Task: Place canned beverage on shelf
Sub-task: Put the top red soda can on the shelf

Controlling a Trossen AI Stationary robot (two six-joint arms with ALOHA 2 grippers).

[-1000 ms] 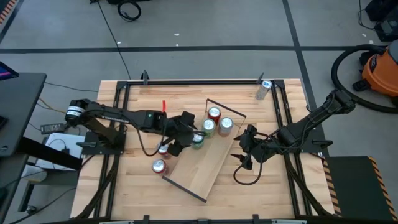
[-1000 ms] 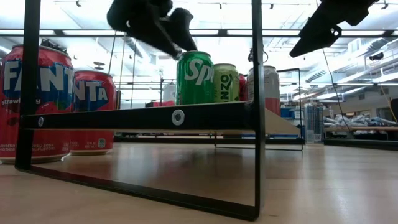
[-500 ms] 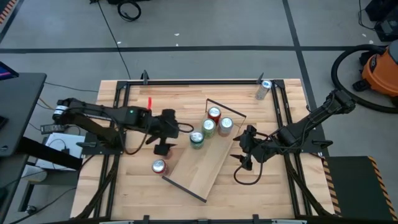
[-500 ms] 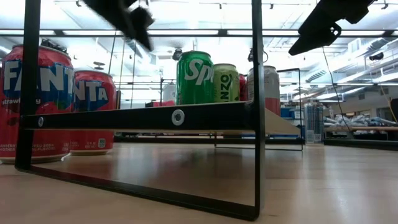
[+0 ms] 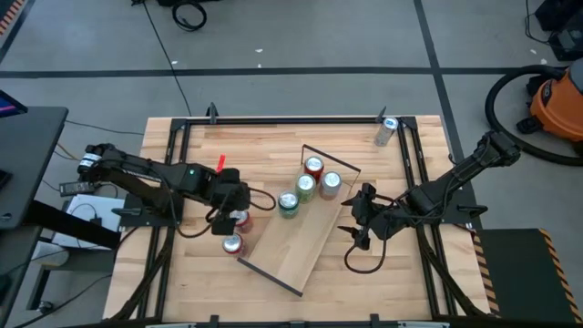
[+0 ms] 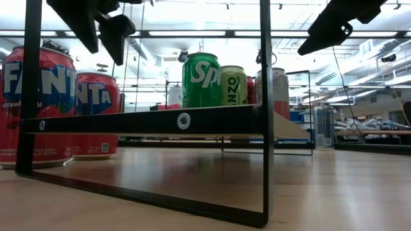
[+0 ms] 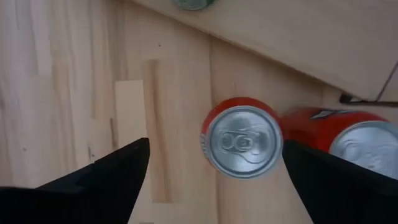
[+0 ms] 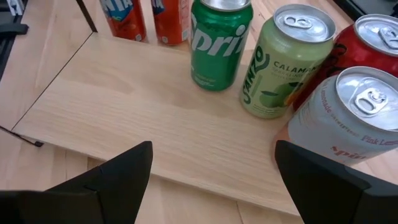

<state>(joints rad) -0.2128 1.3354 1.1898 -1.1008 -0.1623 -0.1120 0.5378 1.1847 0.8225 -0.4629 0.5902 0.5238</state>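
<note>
Shelf (image 5: pixel 301 241) lies slanted mid table (image 5: pixel 273 146). Four cans on shelf's far end: Sprite can (image 5: pixel 288 206), lime can (image 5: pixel 304 187), cola can (image 5: pixel 313 168), pale can (image 5: pixel 330 185). Two Fanta cans (image 5: pixel 232 243) on table just left of shelf. Lone can (image 5: pixel 386 130) at far right corner.
</note>
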